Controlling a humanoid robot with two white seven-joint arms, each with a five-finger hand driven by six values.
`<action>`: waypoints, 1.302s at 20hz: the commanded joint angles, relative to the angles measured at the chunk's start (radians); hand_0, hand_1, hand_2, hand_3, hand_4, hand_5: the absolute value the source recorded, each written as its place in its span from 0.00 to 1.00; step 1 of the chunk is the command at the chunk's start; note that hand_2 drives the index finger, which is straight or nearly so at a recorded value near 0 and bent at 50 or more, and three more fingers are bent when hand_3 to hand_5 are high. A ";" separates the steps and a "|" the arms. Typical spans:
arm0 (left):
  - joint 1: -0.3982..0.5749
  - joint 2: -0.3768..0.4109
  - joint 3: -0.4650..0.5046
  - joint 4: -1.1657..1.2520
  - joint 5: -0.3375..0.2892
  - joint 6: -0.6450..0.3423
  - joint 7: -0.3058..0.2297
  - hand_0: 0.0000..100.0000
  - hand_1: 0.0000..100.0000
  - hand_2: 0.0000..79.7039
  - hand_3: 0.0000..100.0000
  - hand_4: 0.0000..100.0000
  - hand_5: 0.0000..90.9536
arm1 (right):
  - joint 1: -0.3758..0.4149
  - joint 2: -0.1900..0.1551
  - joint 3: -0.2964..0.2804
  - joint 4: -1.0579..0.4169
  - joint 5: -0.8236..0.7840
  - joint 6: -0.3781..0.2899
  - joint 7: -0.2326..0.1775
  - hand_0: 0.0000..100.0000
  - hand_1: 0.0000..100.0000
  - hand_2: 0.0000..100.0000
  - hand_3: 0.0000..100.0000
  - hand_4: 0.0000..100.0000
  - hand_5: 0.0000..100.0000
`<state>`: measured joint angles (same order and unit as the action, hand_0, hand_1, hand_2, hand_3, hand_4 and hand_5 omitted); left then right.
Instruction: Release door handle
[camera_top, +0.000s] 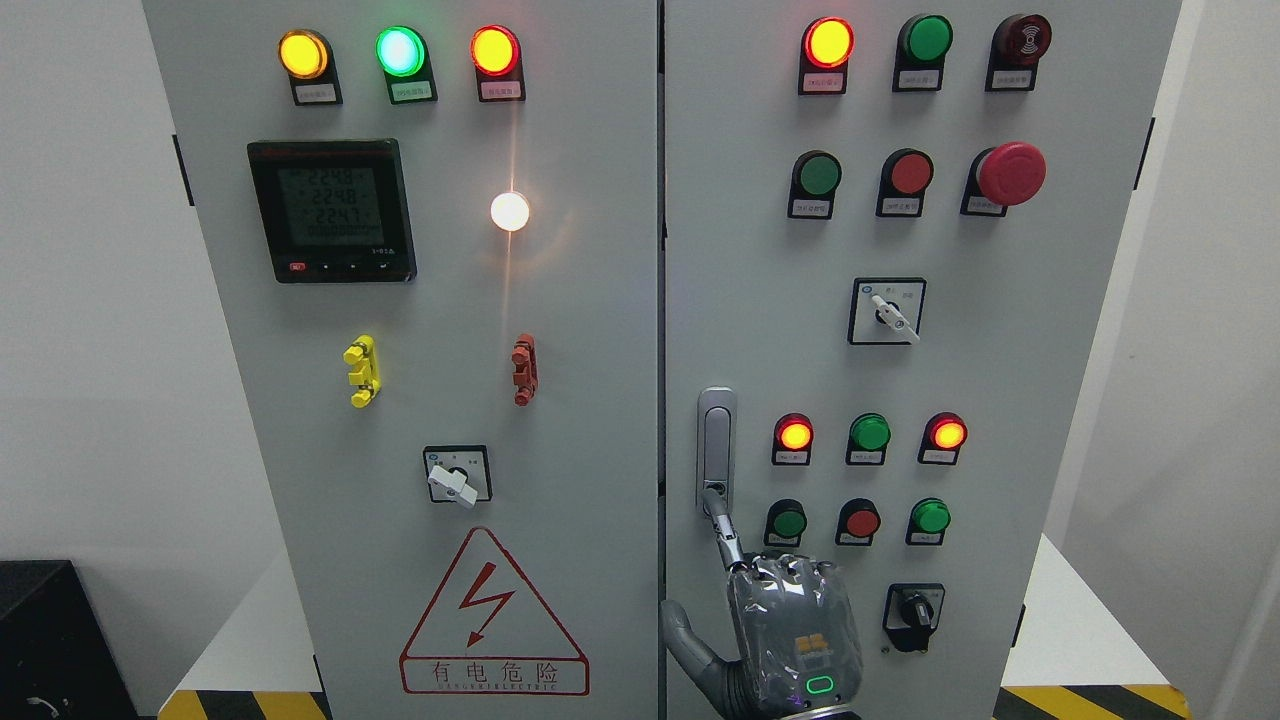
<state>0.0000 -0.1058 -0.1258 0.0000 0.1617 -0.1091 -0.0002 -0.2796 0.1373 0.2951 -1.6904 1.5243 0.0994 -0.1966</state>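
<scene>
Closest to the lens is my right hand (790, 630), coming up from the bottom edge just right of the middle, its back toward the camera and its thumb out to the left. Three fingers are folded down at the knuckles and grip nothing; only the index finger (726, 530) is stretched, pointing up and slightly left. Its tip sits at the lower end of the door handle (716, 440); I judge it to be touching there, though nothing is wrapped around the handle. The handle is a slim grey lever standing upright on the right cabinet door (740, 250), close beside the seam between the two doors, and it looks to lie flat against the panel. So it lies straight above my hand, its long axis vertical and nearly in line with my finger. Letting go should only need the fingertip drawn down and back toward me, keeping left of the green button (788, 522).
</scene>
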 joint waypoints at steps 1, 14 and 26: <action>-0.026 0.000 0.000 0.029 -0.001 0.000 0.000 0.12 0.56 0.00 0.00 0.00 0.00 | -0.006 0.001 -0.004 0.015 -0.001 0.000 -0.001 0.34 0.25 0.00 1.00 1.00 1.00; -0.026 0.000 0.000 0.029 -0.001 0.000 0.000 0.12 0.56 0.00 0.00 0.00 0.00 | -0.006 0.001 -0.011 0.020 -0.001 0.016 0.000 0.34 0.25 0.01 1.00 1.00 1.00; -0.026 0.000 0.000 0.029 -0.001 0.000 0.000 0.12 0.56 0.00 0.00 0.00 0.00 | -0.007 0.001 -0.011 0.038 -0.001 0.020 0.006 0.34 0.25 0.02 1.00 1.00 1.00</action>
<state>0.0000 -0.1058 -0.1258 0.0000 0.1614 -0.1091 -0.0002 -0.2876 0.1377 0.2863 -1.6670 1.5233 0.1180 -0.1989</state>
